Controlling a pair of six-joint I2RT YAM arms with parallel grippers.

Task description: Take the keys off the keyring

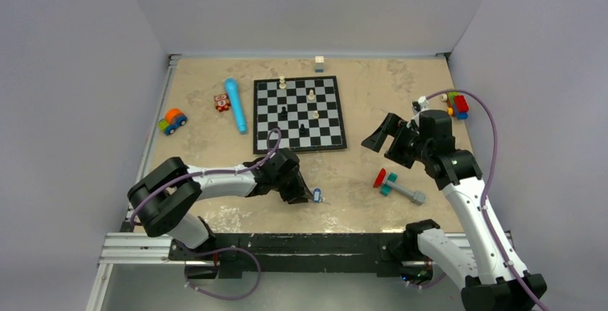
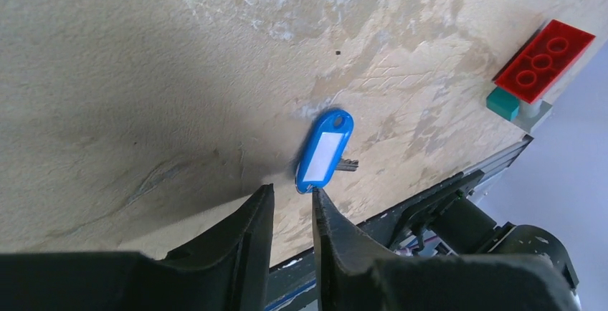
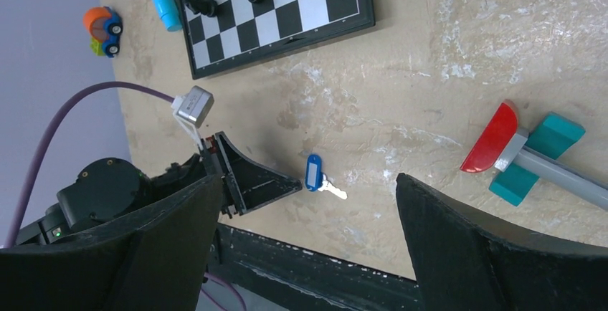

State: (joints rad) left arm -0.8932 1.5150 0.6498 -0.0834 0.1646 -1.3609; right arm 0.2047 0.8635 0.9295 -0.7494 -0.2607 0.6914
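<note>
Left arm (image 1: pixel 215 180) and right arm (image 1: pixel 469 196): white link shells, black joint housings. A purple cable (image 3: pixel 143 90) loops along each; the left one ends in a silver connector (image 3: pixel 192 105). Left claw (image 2: pixel 292 195) and right claw (image 1: pixel 380 136): matte black, wedge-shaped fingers (image 2: pixel 244 246).

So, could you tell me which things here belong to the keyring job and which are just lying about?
Job: blue plastic tag with its short silvery key; keyring too faint to make out.
Lying about: black-and-white chessboard, long light-blue cylinder, orange-and-blue toy car, red-teal-grey toy bolt, multicoloured toy bricks.
</note>
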